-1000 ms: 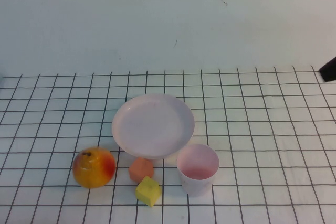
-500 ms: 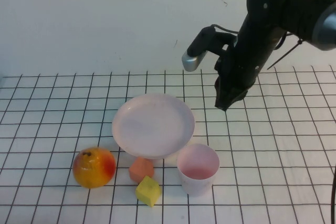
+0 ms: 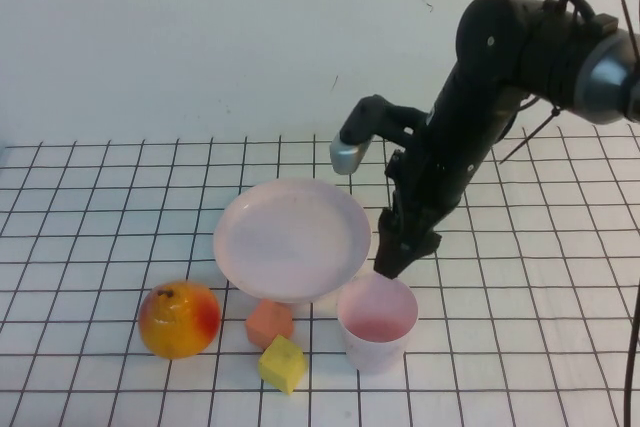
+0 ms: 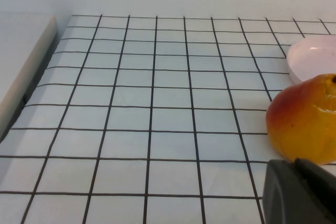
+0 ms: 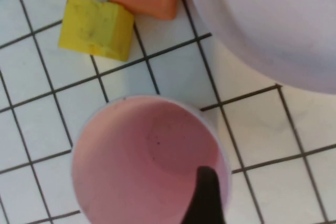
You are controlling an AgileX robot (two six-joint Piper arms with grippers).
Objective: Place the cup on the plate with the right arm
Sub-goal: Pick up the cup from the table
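Observation:
The pale pink cup stands upright on the grid cloth, just right of the front of the round pale pink plate. My right gripper hangs open just above the cup's far rim, between cup and plate. In the right wrist view one dark fingertip sits over the inside of the cup, close to its wall; the other is out of frame. The plate's rim lies close by. It holds nothing. My left gripper shows only as a dark edge near the fruit.
An orange-yellow fruit lies left of the cup. An orange block and a yellow block sit between fruit and cup, the orange one touching the plate's front. A white wall rises behind the cloth.
The right arm has come in from the right and dropped from high up to the right of the plate to the cup's far rim. Cup, plate, fruit and blocks have not moved.

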